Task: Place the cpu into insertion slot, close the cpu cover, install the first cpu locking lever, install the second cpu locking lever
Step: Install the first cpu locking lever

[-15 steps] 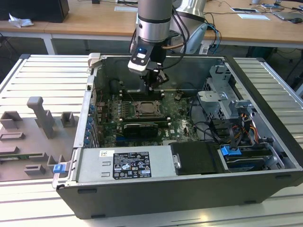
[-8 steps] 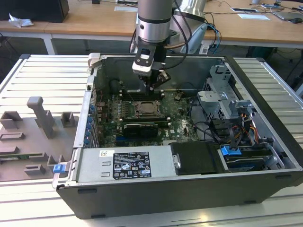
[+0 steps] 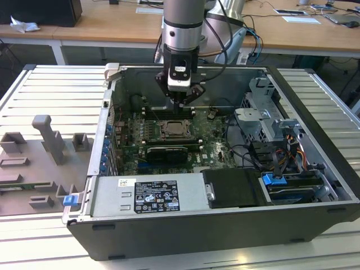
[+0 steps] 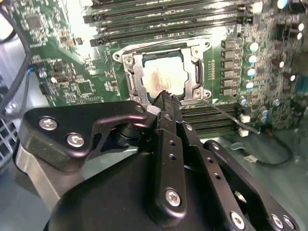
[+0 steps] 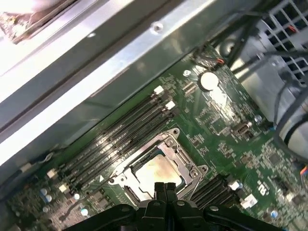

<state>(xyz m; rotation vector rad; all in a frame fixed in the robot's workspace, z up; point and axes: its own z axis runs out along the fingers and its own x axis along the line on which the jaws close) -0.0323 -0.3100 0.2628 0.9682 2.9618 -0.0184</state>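
Note:
The cpu point(image 4: 163, 77) lies pale and square in the insertion slot point(image 3: 178, 130) on the green motherboard. The grey metal cpu cover point(image 4: 138, 77) lies flat around it, framing the chip. In the first wrist view the cpu point(image 5: 159, 171) sits just beyond my fingertips. My gripper point(image 3: 181, 104) hangs straight above the socket's far edge, its black fingers point(image 5: 166, 190) pressed together, shut with nothing seen between them. In the second wrist view the gripper point(image 4: 166, 96) has its tip at the socket's edge. A thin metal lever rod point(image 4: 231, 117) sticks out sideways from one socket corner.
Long black memory slots point(image 4: 159, 19) flank the socket on two sides. The open computer case has a power supply point(image 3: 149, 197) at the front, and a drive cage point(image 3: 264, 121) with cables point(image 3: 281, 157) on the exterior view's right. Grey fixtures point(image 3: 50, 140) stand outside the case at the left.

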